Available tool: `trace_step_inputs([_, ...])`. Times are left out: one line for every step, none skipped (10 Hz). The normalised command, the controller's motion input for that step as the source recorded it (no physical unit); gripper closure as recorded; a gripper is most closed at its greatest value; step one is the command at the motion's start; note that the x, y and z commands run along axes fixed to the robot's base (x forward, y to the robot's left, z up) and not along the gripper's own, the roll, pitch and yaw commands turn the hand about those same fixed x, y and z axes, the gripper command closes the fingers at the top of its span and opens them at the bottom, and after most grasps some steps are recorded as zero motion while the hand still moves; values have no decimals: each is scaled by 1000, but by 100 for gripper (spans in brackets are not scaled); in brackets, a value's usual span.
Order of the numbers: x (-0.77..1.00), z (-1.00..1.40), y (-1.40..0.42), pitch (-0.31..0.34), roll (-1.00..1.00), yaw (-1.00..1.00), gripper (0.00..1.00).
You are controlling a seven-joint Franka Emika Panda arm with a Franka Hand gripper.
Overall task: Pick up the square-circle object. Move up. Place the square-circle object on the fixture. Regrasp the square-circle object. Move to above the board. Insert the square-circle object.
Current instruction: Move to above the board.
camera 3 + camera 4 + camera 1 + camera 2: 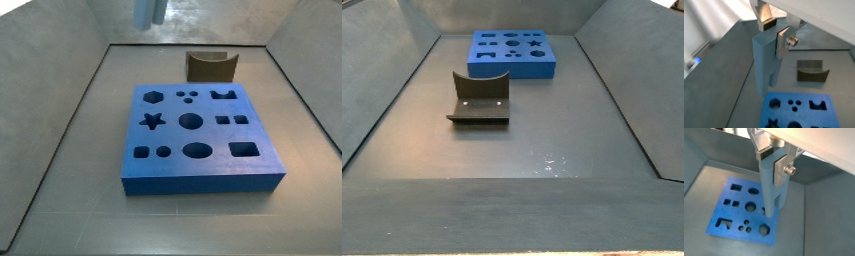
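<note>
My gripper [775, 31] is shut on the square-circle object [767, 62], a long pale blue-grey block that hangs straight down from the fingers; both wrist views show it, and it also shows in a wrist view [772, 183]. It is held high in the air. The blue board [744, 210] with dark shaped holes lies far below its lower end. In a side view only the block's lower tip [151, 10] shows at the upper edge, behind the board [201, 140]. The dark brown fixture [211, 66] stands empty beyond the board, and in front of the board [513, 52] in a side view [480, 100].
Grey walls enclose the dark floor [543, 150] on all sides. The board [801, 111] and the fixture [812, 71] are the only things on the floor.
</note>
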Motion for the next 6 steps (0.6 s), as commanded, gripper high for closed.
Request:
trace_step_inputs([12,-10,-107,-215,-191,1000,100])
trace_step_inputs([-15,-6,-31,-242,-177,1000,100])
trace_step_inputs([-34,-3,-8,-271,-163,1000,100])
trace_step_inputs([-57,-1,0,-319,-145,1000,100])
trace_step_inputs([-62,-4,10,-363,-134,1000,100])
trace_step_inputs([-69,-3,14,-339,-89,766,100])
